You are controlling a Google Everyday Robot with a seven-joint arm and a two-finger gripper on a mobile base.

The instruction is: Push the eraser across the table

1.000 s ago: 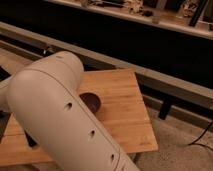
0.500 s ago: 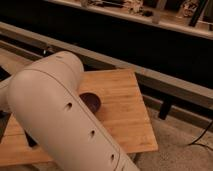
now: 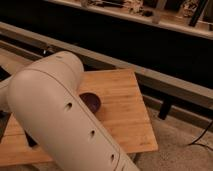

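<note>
The light wooden table (image 3: 125, 122) fills the middle of the camera view. My large white arm link (image 3: 60, 117) crosses in front of it and covers its left half. The eraser is hidden or out of view. My gripper does not show either; it lies somewhere behind or beyond the arm link, and it is shut. A small dark shape (image 3: 31, 140) peeks out at the arm's lower left edge; I cannot tell what it is.
A round dark purple bowl (image 3: 92, 102) sits on the table, partly behind the arm. A long grey bench rail (image 3: 155, 76) runs behind the table. A black cable (image 3: 202, 136) lies on the floor at right. The table's right edge drops to the floor.
</note>
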